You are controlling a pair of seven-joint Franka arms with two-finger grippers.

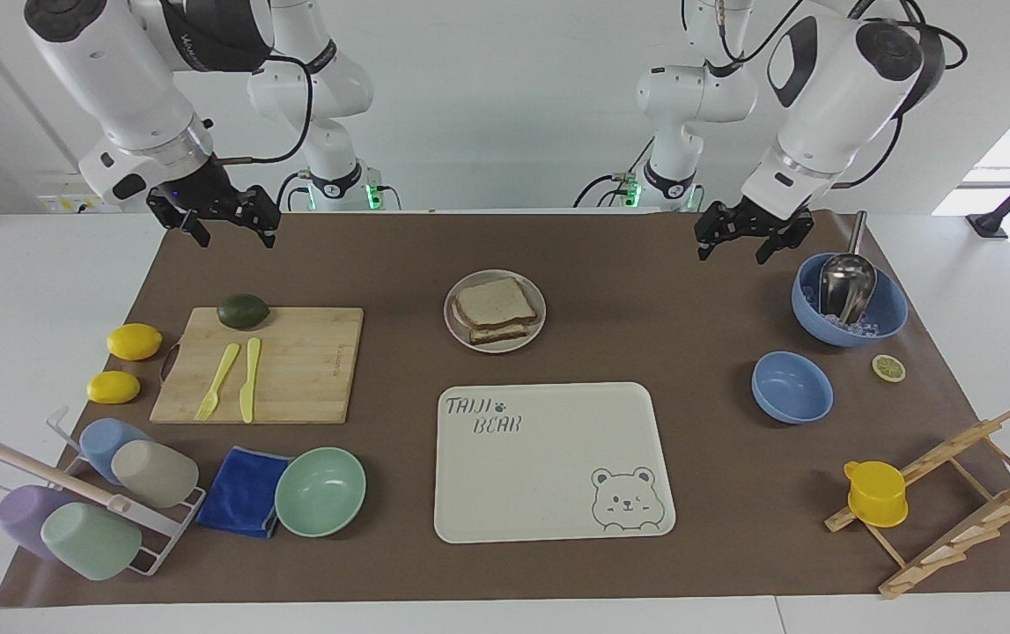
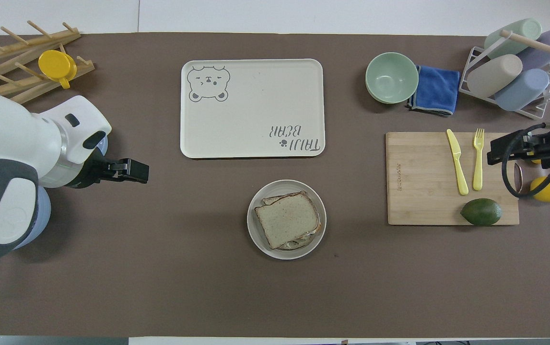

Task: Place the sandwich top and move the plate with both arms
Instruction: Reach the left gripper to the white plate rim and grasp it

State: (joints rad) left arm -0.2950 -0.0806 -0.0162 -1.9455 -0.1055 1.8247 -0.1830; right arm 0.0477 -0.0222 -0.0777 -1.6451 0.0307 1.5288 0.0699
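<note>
Sandwich top (image 1: 494,302): squarish tan slice with a brown crust, lying flat on the stacked sandwich.
Plate (image 1: 533,338): small, round, beige-grey with a shallow rim, on the brown mat between the two grippers, well apart from both.
Left gripper (image 1: 753,236): black, raised over bare mat, fingers spread, holding nothing.
Right gripper (image 1: 224,220): black, raised above the mat's edge, fingers spread, holding nothing.
</note>
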